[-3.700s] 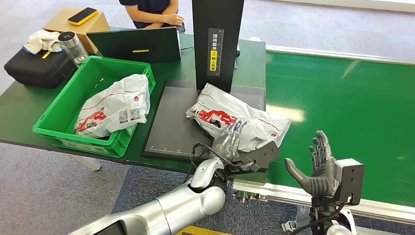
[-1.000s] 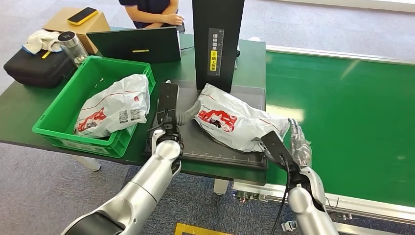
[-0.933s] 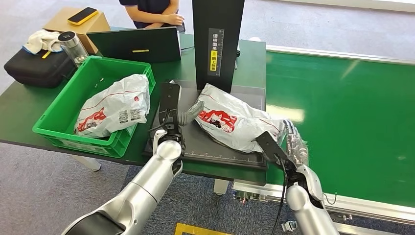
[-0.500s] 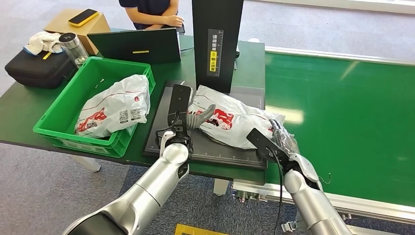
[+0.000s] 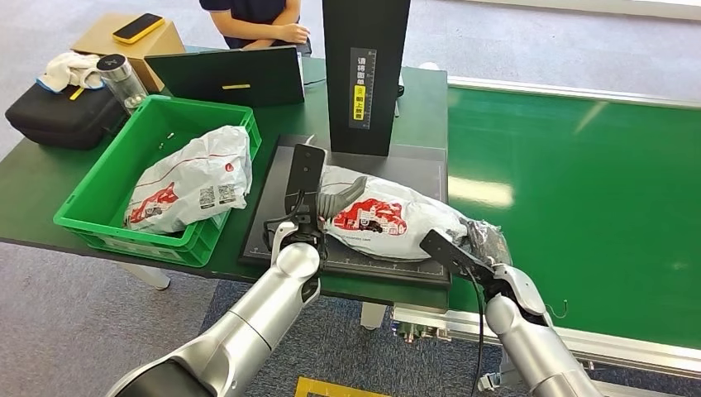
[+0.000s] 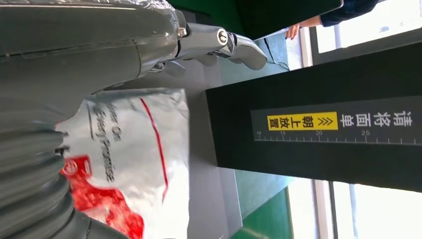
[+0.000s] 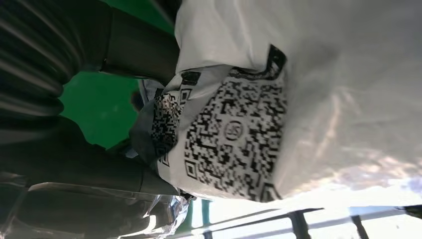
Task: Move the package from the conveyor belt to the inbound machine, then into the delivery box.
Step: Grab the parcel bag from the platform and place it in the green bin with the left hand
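Here, left of both robot hands, a green bin [image 5: 99, 186] sits on the green counter [image 5: 33, 186]. The left robot hand [image 5: 331, 201] and right robot hand [image 5: 484, 244] each grasp an end of the package [image 5: 384, 219] between them, over the dark scanner plate [image 5: 281, 223]; the conveyor belt [image 5: 579, 182] lies right.

The green table [image 5: 33, 186] holds a green bin [image 5: 91, 211], a black bag [image 5: 58, 116], a bottle [image 5: 122, 78], a laptop [image 5: 227, 76] and a black pad [image 5: 273, 223] under the fingers [image 5: 343, 192].
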Robot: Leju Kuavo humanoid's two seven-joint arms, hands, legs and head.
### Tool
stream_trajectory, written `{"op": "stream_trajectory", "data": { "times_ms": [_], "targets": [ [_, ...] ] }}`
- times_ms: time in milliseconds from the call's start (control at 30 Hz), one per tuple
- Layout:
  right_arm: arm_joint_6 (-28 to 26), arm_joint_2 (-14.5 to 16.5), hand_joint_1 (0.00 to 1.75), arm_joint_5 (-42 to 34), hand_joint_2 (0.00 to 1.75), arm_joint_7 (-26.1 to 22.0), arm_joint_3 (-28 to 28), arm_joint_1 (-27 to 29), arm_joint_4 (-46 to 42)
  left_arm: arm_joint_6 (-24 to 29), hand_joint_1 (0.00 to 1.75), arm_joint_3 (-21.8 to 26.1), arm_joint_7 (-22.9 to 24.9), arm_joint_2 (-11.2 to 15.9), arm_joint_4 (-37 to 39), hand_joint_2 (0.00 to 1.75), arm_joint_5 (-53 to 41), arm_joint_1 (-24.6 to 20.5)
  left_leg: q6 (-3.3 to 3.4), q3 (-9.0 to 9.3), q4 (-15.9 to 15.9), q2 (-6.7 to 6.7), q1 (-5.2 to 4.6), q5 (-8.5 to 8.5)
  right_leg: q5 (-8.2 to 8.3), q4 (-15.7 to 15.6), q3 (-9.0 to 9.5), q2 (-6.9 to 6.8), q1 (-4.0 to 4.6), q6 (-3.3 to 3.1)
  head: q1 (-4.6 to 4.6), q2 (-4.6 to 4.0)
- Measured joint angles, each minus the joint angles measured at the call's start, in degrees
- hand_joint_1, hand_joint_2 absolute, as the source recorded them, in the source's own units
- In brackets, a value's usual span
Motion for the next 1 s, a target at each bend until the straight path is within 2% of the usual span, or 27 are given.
{"op": "stream_trajectory", "data": {
  "times_ms": [133, 533, 733, 1000],
  "targets": [
    [-2.3, -1.0, 1.75, 3.5, 1.75, -1.4, 2.3, -0.2, 0.3, -0.5, 0.0, 0.0, 0.0, 0.0, 0.0, 1.75, -0.2, 0.0, 0.0, -0.02, 0.0, 0.0, 0.0, 0.0, 0.0, 0.0, -0.01, 0.0, 0.0, 0.0, -0.01, 0.0],
    [-9.2, -3.7, 1.75, 11.6, 1.75, -0.3, 6.8, -0.8, 0.4, -1.2, 0.0, -0.6, 0.8, 0.0, 0.0, 1.75, -0.3, 0.0, 0.0, -0.05, 0.0, -0.01, -0.01, 0.0, 0.0, 0.0, -0.01, -0.01, -0.01, 0.01, 0.0, 0.01],
    [-12.3, -4.1, 1.75, 12.3, 1.75, -3.2, 7.9, -1.1, 0.5, -1.2, 0.0, -1.5, 1.3, 0.0, 0.0, 1.75, -0.1, 0.0, 0.0, -0.05, 0.0, -0.01, 0.0, 0.0, 0.0, 0.0, -0.02, -0.01, 0.0, 0.01, 0.0, 0.01],
    [-13.4, -4.0, 1.75, 10.2, 1.75, -7.0, 9.1, -1.3, 0.4, -1.1, 0.0, -2.8, 1.6, 0.0, 0.0, 1.75, 0.9, -0.1, 0.0, -0.09, 0.0, -0.02, 0.0, 0.0, 0.0, 0.0, -0.03, -0.02, -0.01, 0.01, -0.01, 0.0]
  ]
}}
